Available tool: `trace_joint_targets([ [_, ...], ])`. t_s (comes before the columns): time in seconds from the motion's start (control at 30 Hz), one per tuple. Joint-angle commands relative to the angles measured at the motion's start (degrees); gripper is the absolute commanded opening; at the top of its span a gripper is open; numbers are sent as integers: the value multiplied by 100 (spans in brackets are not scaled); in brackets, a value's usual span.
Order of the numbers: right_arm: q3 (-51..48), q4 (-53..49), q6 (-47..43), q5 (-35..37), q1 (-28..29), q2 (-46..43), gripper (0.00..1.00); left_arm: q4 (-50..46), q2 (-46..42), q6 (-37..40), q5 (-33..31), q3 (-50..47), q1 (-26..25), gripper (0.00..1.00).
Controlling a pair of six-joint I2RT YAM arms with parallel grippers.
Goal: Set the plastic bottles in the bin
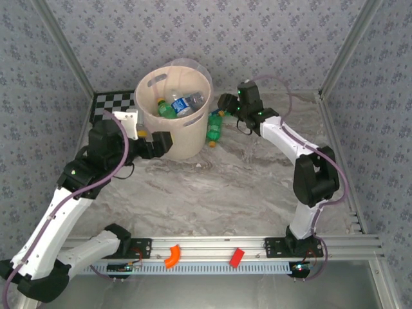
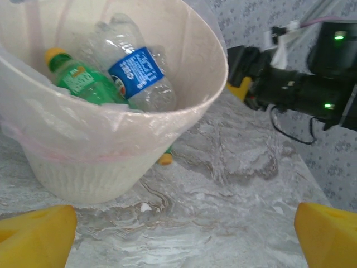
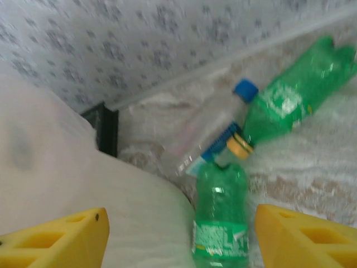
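Note:
The pale bin point(image 1: 190, 143) stands at the back of the table with a green bottle point(image 1: 166, 109) and a clear blue-labelled bottle point(image 1: 188, 103) inside. Those two also show in the left wrist view, the green one point(image 2: 83, 84) beside the clear one point(image 2: 139, 72). My right gripper point(image 3: 178, 240) is open beside the bin wall point(image 3: 67, 184). A green bottle point(image 3: 220, 223) lies below its fingers, untouched. Beyond it lie a clear blue-capped bottle point(image 3: 215, 142) and another green bottle point(image 3: 290, 103). My left gripper point(image 2: 184, 234) is open over bare table, in front of the bin's left side.
An orange block point(image 1: 171, 255) and a red block point(image 1: 237, 257) sit on the front rail. A checkerboard point(image 1: 116, 102) lies behind the bin at the left. Patterned walls close in the back and sides. The right arm point(image 2: 295, 89) reaches in beside the bin.

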Motion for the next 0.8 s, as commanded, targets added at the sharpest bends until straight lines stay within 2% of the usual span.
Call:
trace_joint_targets([
  [0.0,-361,394,301,-434,10,51,67,169,95,164,111,249,-157,100],
  [0.33,-1490,1415,850,-987,100,348,55,192,260,202,-16,341,-275,100],
  [0.77,-1532,1757,1125,-1023,454,1061,56,126,284,230,-100,384,-308,100],
])
